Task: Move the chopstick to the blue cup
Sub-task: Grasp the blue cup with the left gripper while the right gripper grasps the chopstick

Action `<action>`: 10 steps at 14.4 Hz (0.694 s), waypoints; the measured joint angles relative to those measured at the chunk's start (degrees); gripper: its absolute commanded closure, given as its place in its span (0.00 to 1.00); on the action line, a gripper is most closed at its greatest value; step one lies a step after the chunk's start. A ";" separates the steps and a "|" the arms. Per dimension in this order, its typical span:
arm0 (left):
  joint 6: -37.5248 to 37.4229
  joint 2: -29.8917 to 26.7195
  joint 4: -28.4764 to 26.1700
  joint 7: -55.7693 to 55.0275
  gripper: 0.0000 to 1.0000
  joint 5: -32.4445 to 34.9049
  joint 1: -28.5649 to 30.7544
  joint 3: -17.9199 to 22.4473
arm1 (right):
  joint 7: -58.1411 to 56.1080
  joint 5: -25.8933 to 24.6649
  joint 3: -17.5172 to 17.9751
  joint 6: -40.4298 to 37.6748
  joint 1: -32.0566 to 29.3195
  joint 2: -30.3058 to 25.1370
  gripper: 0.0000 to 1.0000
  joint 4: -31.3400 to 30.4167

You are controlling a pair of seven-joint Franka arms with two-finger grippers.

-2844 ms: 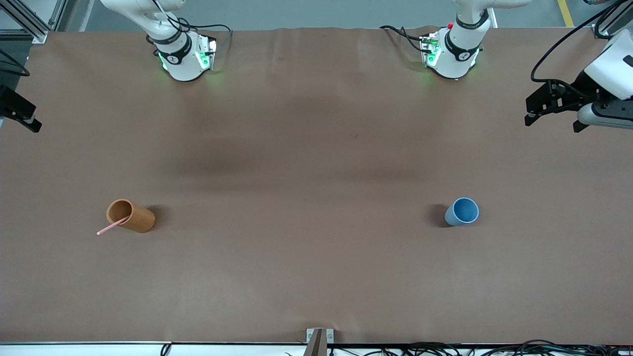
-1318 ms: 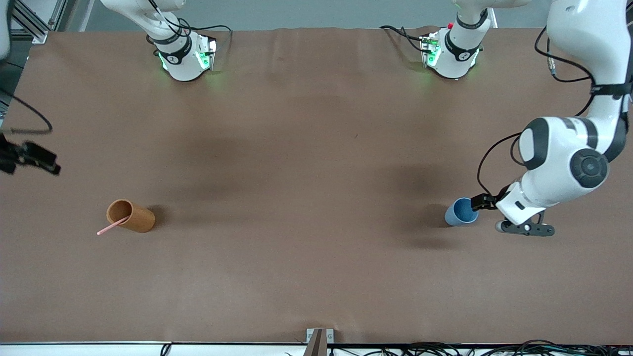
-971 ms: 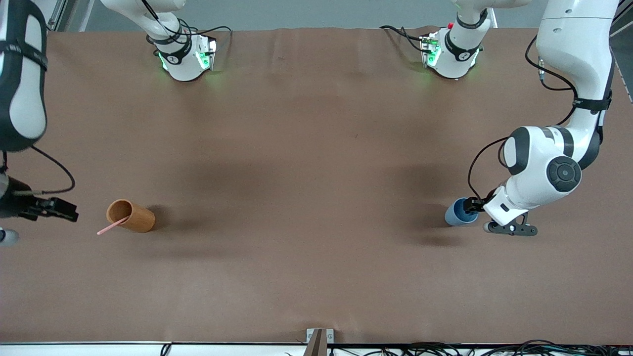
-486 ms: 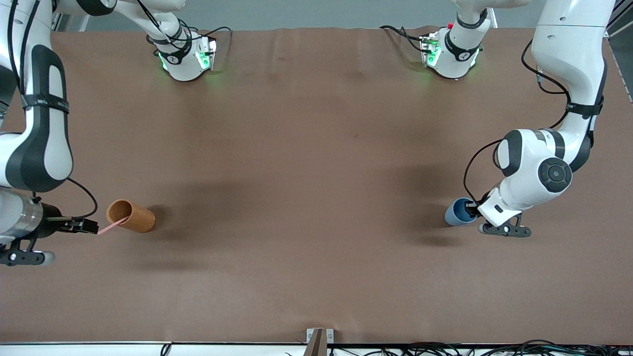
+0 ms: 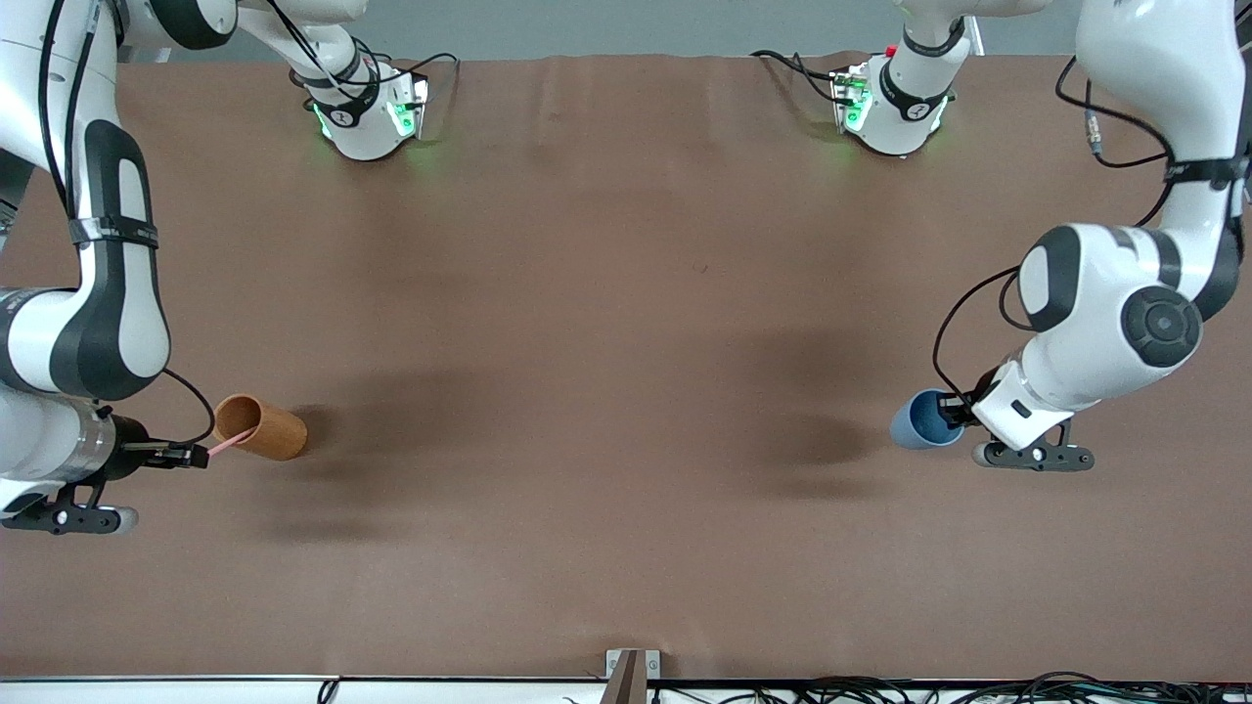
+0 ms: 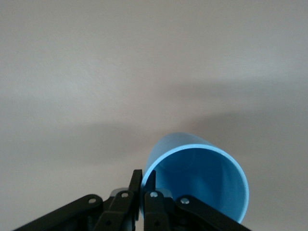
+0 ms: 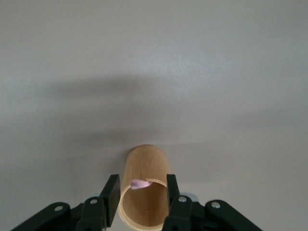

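A matt brown table covering (image 5: 606, 323), faintly creased like paper or cloth, carries a smooth, matt blue cup (image 5: 919, 420) that looks plastic, an orange-brown cup (image 5: 262, 427) with a fine wood-like surface, and glossy white arm shells with matt black grippers

The wooden cup (image 5: 260, 426) holding the chopstick (image 5: 227, 445) sits near the right arm's end of the table (image 5: 606, 342); the blue cup (image 5: 919, 419) is near the left arm's end.
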 measured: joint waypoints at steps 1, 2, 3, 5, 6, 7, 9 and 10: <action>-1.91 -0.30 1.20 -5.42 1.00 0.02 -0.19 -2.80 | 0.07 0.02 0.01 0.24 0.00 0.11 0.62 0.00; -2.43 -0.24 1.51 -11.40 1.00 0.25 -0.52 -5.94 | 0.11 0.03 0.02 0.39 0.01 0.17 0.63 0.00; -2.49 0.20 1.47 -17.69 1.00 0.91 -1.12 -9.07 | 0.15 0.03 0.03 0.48 0.01 0.20 0.64 0.00; -2.17 2.29 1.56 -30.29 1.00 3.47 -2.96 -14.79 | 0.24 0.05 0.03 0.51 0.01 0.23 0.69 0.00; -1.50 3.86 1.99 -36.01 1.00 5.08 -4.08 -17.16 | 0.30 0.05 0.03 0.50 0.01 0.27 0.75 -0.01; -0.77 5.85 2.87 -41.36 1.00 6.90 -5.36 -19.01 | 0.40 0.05 0.03 0.50 0.00 0.31 0.81 -0.07; 0.96 10.69 5.97 -50.36 1.00 10.85 -8.32 -20.97 | 0.49 0.05 0.04 0.47 0.00 0.41 0.88 -0.35; 1.75 13.38 8.01 -53.80 1.00 12.50 -10.08 -21.21 | 0.57 0.05 0.05 0.44 0.01 0.46 0.91 -0.53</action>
